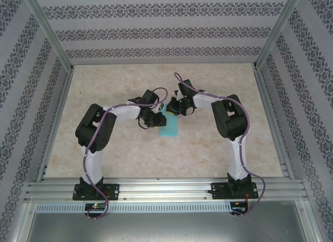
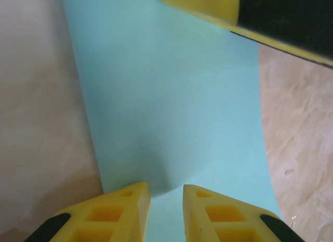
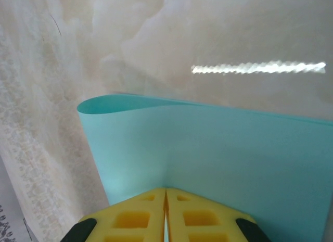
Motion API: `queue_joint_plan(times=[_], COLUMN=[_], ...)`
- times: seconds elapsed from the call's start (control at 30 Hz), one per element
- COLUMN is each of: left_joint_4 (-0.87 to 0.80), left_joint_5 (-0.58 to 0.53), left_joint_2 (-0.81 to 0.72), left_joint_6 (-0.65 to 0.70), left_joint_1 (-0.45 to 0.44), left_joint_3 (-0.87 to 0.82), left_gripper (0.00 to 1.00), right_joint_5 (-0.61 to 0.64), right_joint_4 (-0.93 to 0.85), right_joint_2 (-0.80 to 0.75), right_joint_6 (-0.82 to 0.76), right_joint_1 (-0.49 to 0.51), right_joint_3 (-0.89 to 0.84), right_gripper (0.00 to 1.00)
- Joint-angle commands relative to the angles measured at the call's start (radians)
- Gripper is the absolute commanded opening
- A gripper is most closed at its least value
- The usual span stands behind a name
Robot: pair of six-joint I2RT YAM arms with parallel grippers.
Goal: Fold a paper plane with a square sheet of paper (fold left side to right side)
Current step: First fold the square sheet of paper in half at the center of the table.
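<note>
- Paper (image 1: 169, 128): plain teal, doubled over into a narrow strip. In the right wrist view its fold is a soft open curl, not pressed flat.
- It lies near the centre of the table (image 1: 104, 148), long axis roughly 12-to-6 in the top view.
- Right gripper (image 3: 165, 221): at the strip's 12 o'clock end, fingers together, pressing on top of the paper.
- Left gripper (image 2: 166, 200): at its 9 o'clock side, fingers slightly apart over the paper. Whether the tips touch it is unclear.
</note>
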Motion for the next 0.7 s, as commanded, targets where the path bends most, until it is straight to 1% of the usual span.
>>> queue_joint_plan(times=[0.0,0.3,0.67], left_joint_4=[-0.125,-0.094,-0.056], left_joint_5=[0.028,0.065,0.064], left_joint_2=[-0.016,-0.077,-0.157], left_joint_6=[0.031,0.028,-0.027], left_joint_1=[-0.028,-0.068,-0.111], left_joint_3=[-0.089,-0.154,-0.284], left_gripper=[0.26,0.27,0.27], right_joint_5=[0.075,0.083,0.084], right_joint_4=[-0.040,-0.047,-0.062], right_joint_2=[0.045,0.053,0.058], right_joint_6=[-0.022,-0.025,-0.032], right_joint_1=[-0.006,-0.004,-0.005], right_joint_3=[0.008,0.010,0.025], right_gripper=[0.10,0.10,0.10])
